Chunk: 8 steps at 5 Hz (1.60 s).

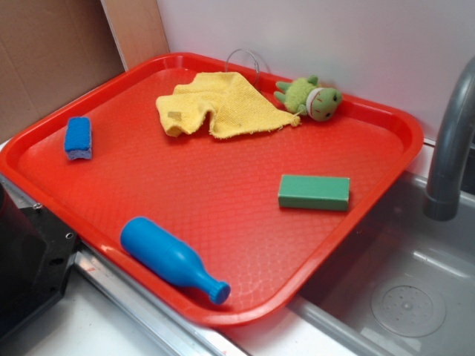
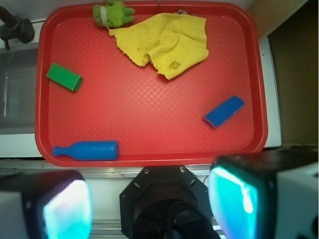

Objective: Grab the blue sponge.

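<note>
The blue sponge (image 1: pixel 78 138) is small and bright blue with a paler layer below. It lies near the left rim of the red tray (image 1: pixel 44 133). In the wrist view the sponge (image 2: pixel 224 111) sits at the tray's right side. My gripper (image 2: pixel 149 204) is open and empty, held high above the counter in front of the tray (image 2: pixel 149 160). Its two fingers (image 2: pixel 67 206) frame the bottom of the wrist view, far apart. The gripper itself does not show in the exterior view.
On the tray lie a blue plastic bottle (image 1: pixel 172 259), a green block (image 1: pixel 314 192), a yellow cloth (image 1: pixel 219 105) and a green plush toy (image 1: pixel 312 97). A grey faucet (image 1: pixel 451 148) and a sink (image 1: pixel 415 297) are at the right. The robot's black base (image 2: pixel 167 204) is below.
</note>
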Available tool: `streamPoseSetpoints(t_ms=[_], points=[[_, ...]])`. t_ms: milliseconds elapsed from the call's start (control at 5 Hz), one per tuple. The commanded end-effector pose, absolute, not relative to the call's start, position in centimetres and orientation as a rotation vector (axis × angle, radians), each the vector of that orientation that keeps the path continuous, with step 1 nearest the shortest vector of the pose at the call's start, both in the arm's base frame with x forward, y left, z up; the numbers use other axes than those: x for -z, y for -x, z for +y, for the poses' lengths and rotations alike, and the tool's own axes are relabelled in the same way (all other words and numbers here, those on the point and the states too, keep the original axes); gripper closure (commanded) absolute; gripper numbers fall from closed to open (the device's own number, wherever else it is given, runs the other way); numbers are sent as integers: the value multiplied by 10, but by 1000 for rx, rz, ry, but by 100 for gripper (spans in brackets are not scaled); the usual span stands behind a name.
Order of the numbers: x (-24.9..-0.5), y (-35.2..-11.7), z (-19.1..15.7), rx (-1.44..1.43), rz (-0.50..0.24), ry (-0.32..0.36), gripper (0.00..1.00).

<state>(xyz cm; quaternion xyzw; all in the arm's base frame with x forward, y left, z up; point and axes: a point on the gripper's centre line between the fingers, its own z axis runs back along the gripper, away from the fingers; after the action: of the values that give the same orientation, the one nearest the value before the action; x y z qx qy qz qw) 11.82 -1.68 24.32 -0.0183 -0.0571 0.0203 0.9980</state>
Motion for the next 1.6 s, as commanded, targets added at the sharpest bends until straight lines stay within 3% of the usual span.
streamPoseSetpoints(t_ms=[0, 200, 400, 600, 800, 1200, 1400], points=[[-243, -118, -17, -41, -114, 37, 0], [-193, -155, 33, -288, -98, -19, 0], [-160, -163, 76, -497, -157, -47, 0], [-127, -150, 117, -747, -226, -74, 0], [-96, -134, 136, -893, -199, -79, 0], [-39, -148, 135, -834, -113, -41, 0], [-31, -167, 114, -763, -114, -33, 0]])
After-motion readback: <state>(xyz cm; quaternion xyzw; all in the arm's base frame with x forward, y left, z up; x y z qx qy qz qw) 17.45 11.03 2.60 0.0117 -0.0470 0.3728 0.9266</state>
